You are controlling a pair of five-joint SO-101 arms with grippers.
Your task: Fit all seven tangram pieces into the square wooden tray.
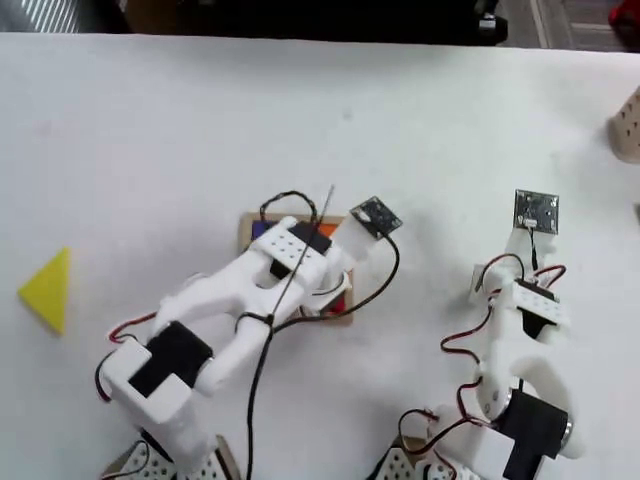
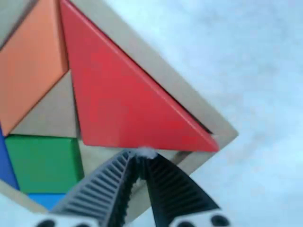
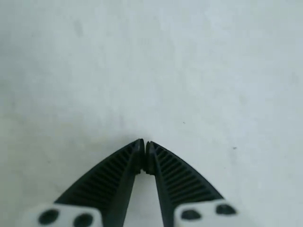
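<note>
The square wooden tray (image 2: 161, 71) lies under my left arm in the high view, its rim (image 1: 246, 222) showing at one corner. Inside it sit a large red triangle (image 2: 123, 99), an orange piece (image 2: 31, 66), a green piece (image 2: 42, 163) and a blue piece (image 2: 45, 199), with bare wood between them. My left gripper (image 2: 140, 158) is shut, its tips touching the red triangle's edge. A yellow triangle (image 1: 48, 289) lies alone on the table at the far left. My right gripper (image 3: 144, 150) is shut over bare table, holding nothing.
The right arm (image 1: 525, 310) stands folded at the right of the white table. A tan perforated object (image 1: 627, 128) sits at the far right edge. Wires loop from the left arm (image 1: 240, 300) over the tray.
</note>
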